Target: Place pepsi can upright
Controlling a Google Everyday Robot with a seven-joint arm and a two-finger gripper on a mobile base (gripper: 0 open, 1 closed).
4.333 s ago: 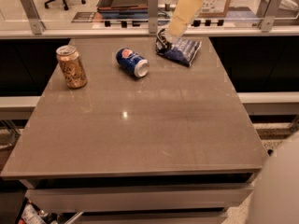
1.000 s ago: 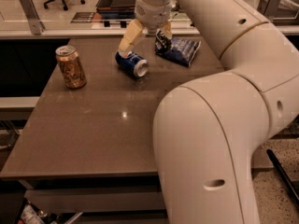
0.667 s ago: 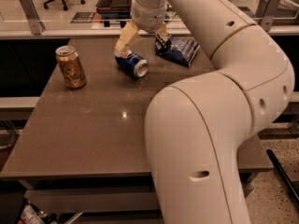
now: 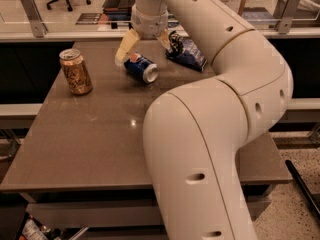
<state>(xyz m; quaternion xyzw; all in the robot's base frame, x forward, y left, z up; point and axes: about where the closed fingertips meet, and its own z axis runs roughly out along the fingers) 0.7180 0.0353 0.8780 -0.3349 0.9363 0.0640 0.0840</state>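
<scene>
The pepsi can [image 4: 141,68], dark blue with a silver end, lies on its side on the brown table [image 4: 100,134] near the far edge. My gripper [image 4: 145,46] hangs just above and behind it, open. One tan finger [image 4: 125,46] is to the can's left and the other [image 4: 165,40] to its right, so the fingers straddle the can's far end. I cannot tell whether they touch it.
A gold-tan can [image 4: 76,71] stands upright at the table's left. A dark blue wrinkly snack bag [image 4: 187,51] lies right of the gripper. My large white arm [image 4: 210,134] covers the table's right half. A counter with glass panels runs behind.
My gripper has shifted slightly left and lower around the pepsi can. The can still lies on its side in the same spot.
</scene>
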